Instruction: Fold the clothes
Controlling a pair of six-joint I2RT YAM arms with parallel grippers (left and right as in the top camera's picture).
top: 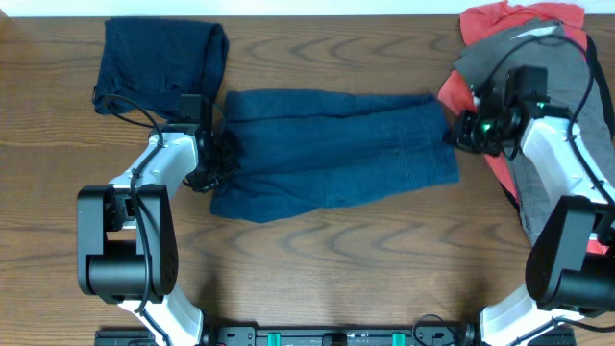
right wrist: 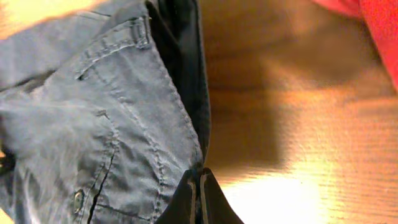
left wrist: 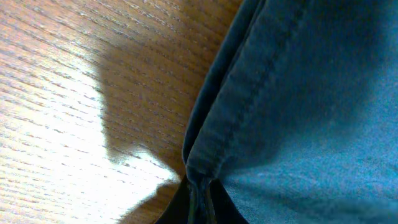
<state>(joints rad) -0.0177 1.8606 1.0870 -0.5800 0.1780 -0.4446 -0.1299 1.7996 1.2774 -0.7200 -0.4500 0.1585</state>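
A pair of blue jeans lies across the middle of the table, folded lengthwise. My left gripper is shut on the jeans' left end; the left wrist view shows the hem pinched between the fingers. My right gripper is shut on the jeans' right end, the waist; the right wrist view shows the waistband with pocket seams pinched between the fingers.
A folded dark navy garment lies at the back left. A heap of red and grey clothes lies at the right, under and behind the right arm. The wooden table fills the front.
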